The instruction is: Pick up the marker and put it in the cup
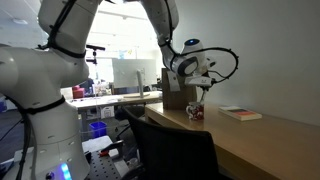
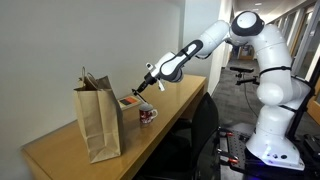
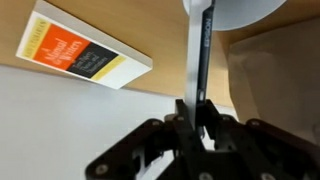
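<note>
holding marker (image 3: 198, 58), seemingly over cup (image 2: 147, 116)

Office-like lab: long wooden desk (image 2: 176, 97), black office chair (image 1: 172, 147), cluttered workbenches (image 1: 100, 97) behind, windowed corridor (image 2: 300, 28) alongside.

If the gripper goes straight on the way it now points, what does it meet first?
Probably the small red-and-white patterned cup: the gripper points its slim white marker down at it; depth is unclear.

white and orange book (image 3: 85, 55) cover, title reads 'A Manual for Writers', nothing else legible
</note>
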